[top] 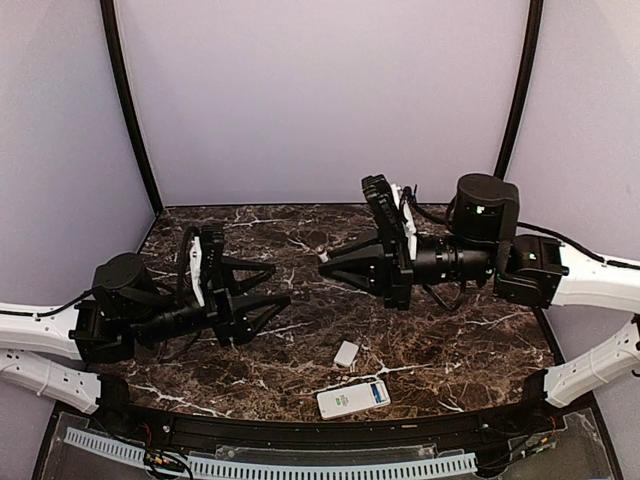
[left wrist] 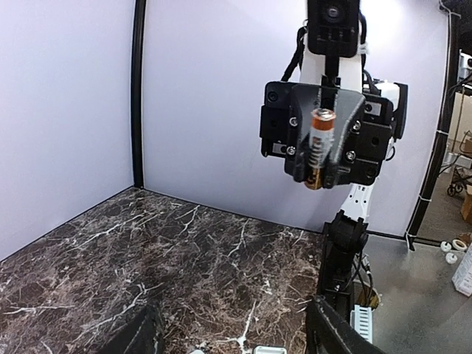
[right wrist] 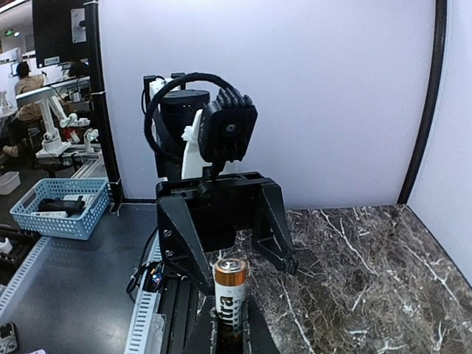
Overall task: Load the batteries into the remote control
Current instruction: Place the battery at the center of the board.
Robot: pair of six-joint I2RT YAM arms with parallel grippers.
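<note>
My right gripper (top: 325,262) hangs above the middle of the table, shut on a battery (right wrist: 230,293) with a copper cap and a white label, which stands up between its fingers. The left wrist view shows the same battery (left wrist: 318,147) clamped in that gripper. My left gripper (top: 280,285) faces it from a short gap away, open and holding nothing; its spread fingers (right wrist: 276,236) show in the right wrist view. The white remote control (top: 353,398) lies near the table's front edge, below both grippers.
A small white squarish cover plate (top: 346,353) lies just behind the remote. The dark marble table (top: 460,340) is walled by pale panels at the back and sides. A blue basket (right wrist: 63,206) sits off the table.
</note>
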